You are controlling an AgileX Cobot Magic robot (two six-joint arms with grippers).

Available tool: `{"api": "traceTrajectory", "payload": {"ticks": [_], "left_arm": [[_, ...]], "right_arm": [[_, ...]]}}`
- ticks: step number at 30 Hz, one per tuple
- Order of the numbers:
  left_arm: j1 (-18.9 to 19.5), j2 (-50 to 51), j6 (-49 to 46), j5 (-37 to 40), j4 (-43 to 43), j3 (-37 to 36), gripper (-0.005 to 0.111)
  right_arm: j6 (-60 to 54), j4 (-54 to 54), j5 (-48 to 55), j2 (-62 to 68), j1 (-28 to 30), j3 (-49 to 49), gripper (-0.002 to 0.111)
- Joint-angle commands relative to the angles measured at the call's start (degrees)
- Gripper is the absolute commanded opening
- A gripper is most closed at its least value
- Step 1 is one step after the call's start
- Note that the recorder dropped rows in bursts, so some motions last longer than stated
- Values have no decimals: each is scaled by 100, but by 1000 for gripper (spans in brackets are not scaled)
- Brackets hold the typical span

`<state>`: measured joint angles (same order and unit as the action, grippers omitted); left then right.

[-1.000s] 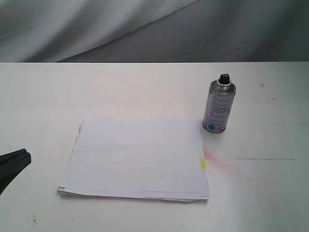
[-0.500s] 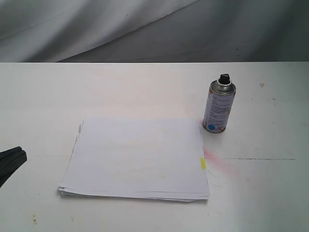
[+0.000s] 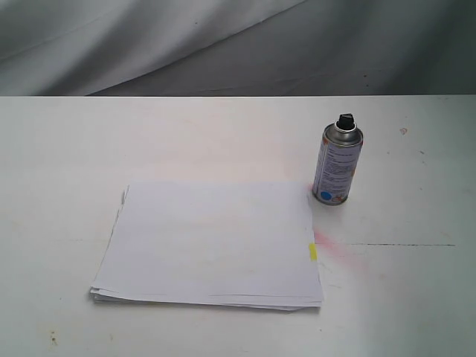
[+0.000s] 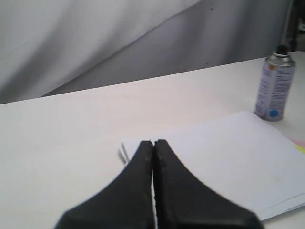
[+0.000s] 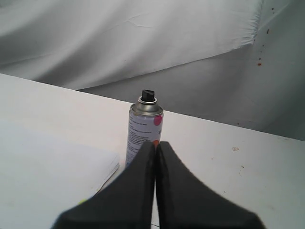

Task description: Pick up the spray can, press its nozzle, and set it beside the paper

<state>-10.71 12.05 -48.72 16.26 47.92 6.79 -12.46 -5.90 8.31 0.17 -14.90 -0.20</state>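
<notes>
The small silver metal spray can (image 3: 338, 165) is found upright at frame right, just beside the flat white paper stack (image 3: 212, 238). The right fingers (image 5: 143, 186) and left fingers (image 4: 133, 191) are pressed together, empty (the right must be spread before clasping).

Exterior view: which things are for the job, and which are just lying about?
For the job: spray can, its black nozzle, paper stack.
Just there: pink stain on the table, grey backdrop cloth.
</notes>
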Motion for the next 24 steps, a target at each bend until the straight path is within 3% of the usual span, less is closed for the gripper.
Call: {"api": "traceTrajectory", "payload": {"ticks": [1,9,24], "left_arm": [[-23,-328,2082,-155,-2016,-71,0],[-23,-491,2901,-424,-2860,-675,0],[-23,-491,3343,-427,-2914,-679,0]], "right_arm": [[-15,40,-28,-17,13,20,0],[-15,40,-28,-17,13,20,0],[-15,40,-28,-17,13,20,0]]}}
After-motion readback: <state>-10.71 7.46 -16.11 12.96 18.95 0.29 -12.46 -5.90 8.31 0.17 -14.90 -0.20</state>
